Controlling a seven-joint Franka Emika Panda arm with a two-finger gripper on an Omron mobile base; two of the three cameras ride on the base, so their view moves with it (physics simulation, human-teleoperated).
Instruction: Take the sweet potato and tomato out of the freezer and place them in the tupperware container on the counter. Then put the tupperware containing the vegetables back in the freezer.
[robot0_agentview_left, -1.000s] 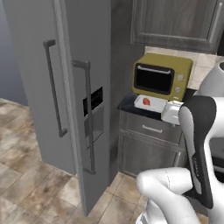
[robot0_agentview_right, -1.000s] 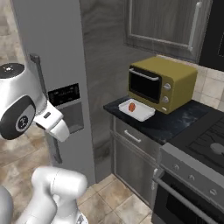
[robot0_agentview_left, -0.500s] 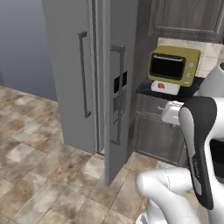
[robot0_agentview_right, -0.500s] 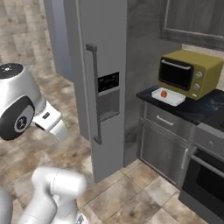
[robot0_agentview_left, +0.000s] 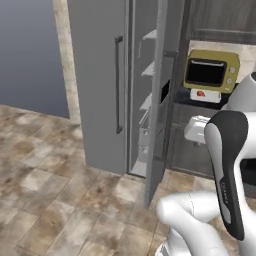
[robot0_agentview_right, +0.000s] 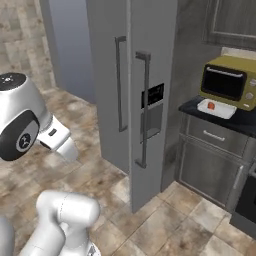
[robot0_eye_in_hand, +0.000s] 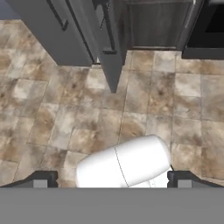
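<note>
The tupperware container sits on the counter before the microwave, holding one small red lump; whether tomato or sweet potato is unclear. The claw is spread wide, empty, far from it above floor tiles. The freezer door hangs ajar. Since earlier, the base has backed away.

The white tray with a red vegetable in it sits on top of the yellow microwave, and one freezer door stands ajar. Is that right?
Not quite. The white tray lies on the black counter in front of the yellow microwave, not on top of it; the right base view shows this. The red vegetable is in it, and one freezer door does stand ajar.
</note>
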